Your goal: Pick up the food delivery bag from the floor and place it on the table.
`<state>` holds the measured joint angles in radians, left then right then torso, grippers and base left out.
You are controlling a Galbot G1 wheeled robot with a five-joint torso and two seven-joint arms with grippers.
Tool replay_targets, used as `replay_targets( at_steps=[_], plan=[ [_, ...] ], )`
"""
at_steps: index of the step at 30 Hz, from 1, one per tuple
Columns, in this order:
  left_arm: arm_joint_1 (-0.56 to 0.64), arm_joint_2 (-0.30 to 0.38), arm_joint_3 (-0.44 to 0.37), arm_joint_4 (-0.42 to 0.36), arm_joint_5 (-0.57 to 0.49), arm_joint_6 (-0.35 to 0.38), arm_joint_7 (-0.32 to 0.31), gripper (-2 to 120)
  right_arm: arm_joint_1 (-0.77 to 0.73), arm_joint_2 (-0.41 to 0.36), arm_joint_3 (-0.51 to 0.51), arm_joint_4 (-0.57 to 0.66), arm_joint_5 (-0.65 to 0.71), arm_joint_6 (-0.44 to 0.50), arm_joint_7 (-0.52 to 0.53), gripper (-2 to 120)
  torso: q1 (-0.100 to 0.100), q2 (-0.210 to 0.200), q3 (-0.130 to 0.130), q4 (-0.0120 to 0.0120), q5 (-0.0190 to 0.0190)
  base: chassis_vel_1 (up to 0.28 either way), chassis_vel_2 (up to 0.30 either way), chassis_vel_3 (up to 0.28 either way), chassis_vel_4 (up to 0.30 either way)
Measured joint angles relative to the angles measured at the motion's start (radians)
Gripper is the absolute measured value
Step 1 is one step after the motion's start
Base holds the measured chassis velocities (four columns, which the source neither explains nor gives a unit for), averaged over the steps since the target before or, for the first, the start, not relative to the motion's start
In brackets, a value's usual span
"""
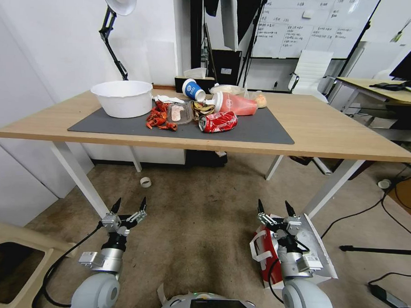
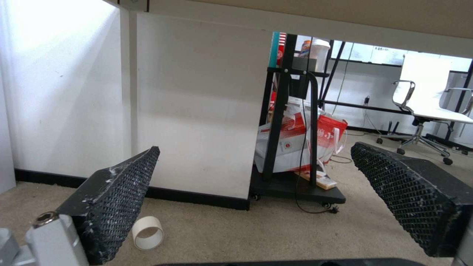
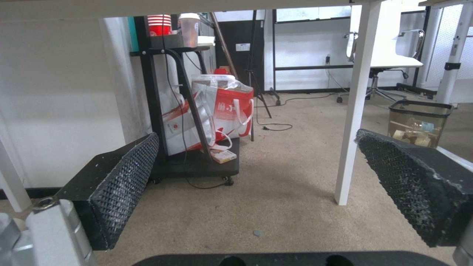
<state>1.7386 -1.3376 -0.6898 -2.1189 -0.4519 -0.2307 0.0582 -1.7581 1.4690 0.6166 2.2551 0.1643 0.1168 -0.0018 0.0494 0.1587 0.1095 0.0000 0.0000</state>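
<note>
1. Head view: the food delivery bag [image 1: 321, 251] is seen lying on the floor [image 1: 202, 226] at the robot's right, beside a white leg of the table [image 1: 329, 127]. It is partly covered by the right gripper [image 1: 274, 209], which is held just above it with fingers spread wide and nothing in them. The left gripper [image 1: 130, 205] is held equally wide and empty, well apart from the bag. A white panel, a red side and a looped white strap can be made out; the bag looks tipped over, not upright.

2. Left wrist view: the left gripper [image 2: 255, 147] is shown spread and empty, low over the carpet, with a tape roll [image 2: 147, 232] near it. A similar red-and-white bag [image 2: 291, 144] is seen on a black cart [image 2: 295, 192] beyond the table.

3. Right wrist view: the right gripper [image 3: 256, 133] is likewise shown wide and empty. The bag on the cart [image 3: 221, 107] could be mistaken for the target. The table leg [image 3: 354, 111] could be struck during a lift. A grasp on a loose strap alone could let the bag swing or sag.
</note>
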Motion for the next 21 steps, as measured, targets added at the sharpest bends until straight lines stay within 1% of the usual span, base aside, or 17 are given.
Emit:
replay_targets(
  at_steps=[11,21],
  plan=[
    [-0.005,0.002,0.000,0.004,0.000,0.000,0.002,100,0.000,-0.002,0.005,-0.004,0.004,0.001,0.000,100,-0.007,-0.035,-0.028,0.0000,0.0000,0.000,0.000,0.000,0.000],
    [-0.007,0.003,0.003,0.012,-0.001,-0.004,0.005,100,-0.003,0.006,0.005,-0.002,0.003,0.002,0.004,100,-0.010,-0.078,-0.068,0.0000,0.0000,0.000,0.000,0.000,0.000]
  ],
)
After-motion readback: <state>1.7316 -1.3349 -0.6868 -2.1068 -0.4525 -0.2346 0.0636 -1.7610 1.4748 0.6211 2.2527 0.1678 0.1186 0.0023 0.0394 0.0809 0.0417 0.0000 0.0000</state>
